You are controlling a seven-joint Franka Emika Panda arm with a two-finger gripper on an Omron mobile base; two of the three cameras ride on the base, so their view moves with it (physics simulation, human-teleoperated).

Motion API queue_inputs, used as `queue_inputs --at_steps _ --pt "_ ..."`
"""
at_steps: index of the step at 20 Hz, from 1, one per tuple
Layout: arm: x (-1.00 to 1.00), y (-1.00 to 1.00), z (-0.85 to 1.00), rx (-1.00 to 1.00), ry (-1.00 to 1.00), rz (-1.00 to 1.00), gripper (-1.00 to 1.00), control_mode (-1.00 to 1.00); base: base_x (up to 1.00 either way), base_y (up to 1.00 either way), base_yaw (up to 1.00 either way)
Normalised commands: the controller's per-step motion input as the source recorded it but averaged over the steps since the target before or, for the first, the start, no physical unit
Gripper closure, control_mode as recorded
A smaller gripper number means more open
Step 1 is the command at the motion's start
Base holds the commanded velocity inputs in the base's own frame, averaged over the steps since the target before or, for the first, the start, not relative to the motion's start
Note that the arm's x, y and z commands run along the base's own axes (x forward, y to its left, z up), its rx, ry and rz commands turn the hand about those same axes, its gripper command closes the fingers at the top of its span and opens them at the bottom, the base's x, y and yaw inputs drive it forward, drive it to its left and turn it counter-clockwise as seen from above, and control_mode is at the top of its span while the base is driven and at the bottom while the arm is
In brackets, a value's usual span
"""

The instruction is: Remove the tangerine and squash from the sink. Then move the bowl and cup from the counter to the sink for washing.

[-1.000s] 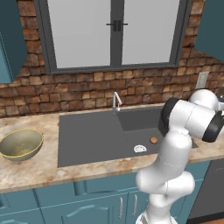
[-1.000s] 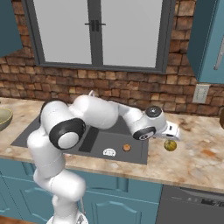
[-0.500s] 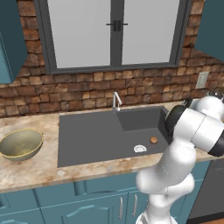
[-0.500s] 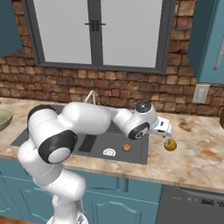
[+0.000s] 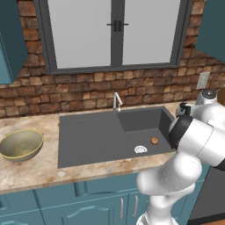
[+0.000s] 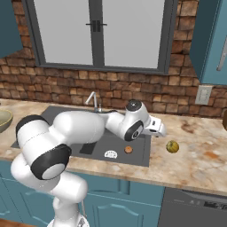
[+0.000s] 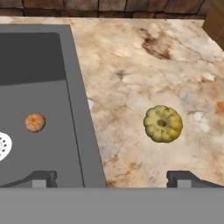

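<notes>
On the counter (image 7: 144, 57) lies one squash (image 7: 162, 124), one tangerine (image 7: 35, 122) in the sink (image 7: 39, 57), hand (image 7: 111, 178) spread wide, empty.

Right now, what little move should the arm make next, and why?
Probably swing back over the sink and lower the open fingers toward the tangerine. The squash already sits out on the counter, while the tangerine lies in the basin.

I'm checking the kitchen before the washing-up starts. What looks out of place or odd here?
A tangerine lies in the sink basin beside the white drain, an odd spot for fruit. The squash sits on the counter right of the sink. Nothing looks spilled, tipped or damaged.
</notes>
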Motion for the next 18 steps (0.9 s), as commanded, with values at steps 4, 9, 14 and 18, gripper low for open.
queue_inputs --at_steps 4,9,14,18 --pt "0.0 0.42 0.0 0.0 0.0 0.0 -1.0 -1.0 0.0 0.0 0.0" --pt "0.0 0.39 0.0 0.0 0.0 0.0 -1.0 -1.0 0.0 0.0 0.0" --pt "-0.03 0.32 -0.01 0.0 0.0 0.01 -1.0 -1.0 0.0 0.0 0.0" --pt "-0.08 0.25 -0.03 0.01 0.0 0.04 -1.0 -1.0 0.0 0.0 0.0"
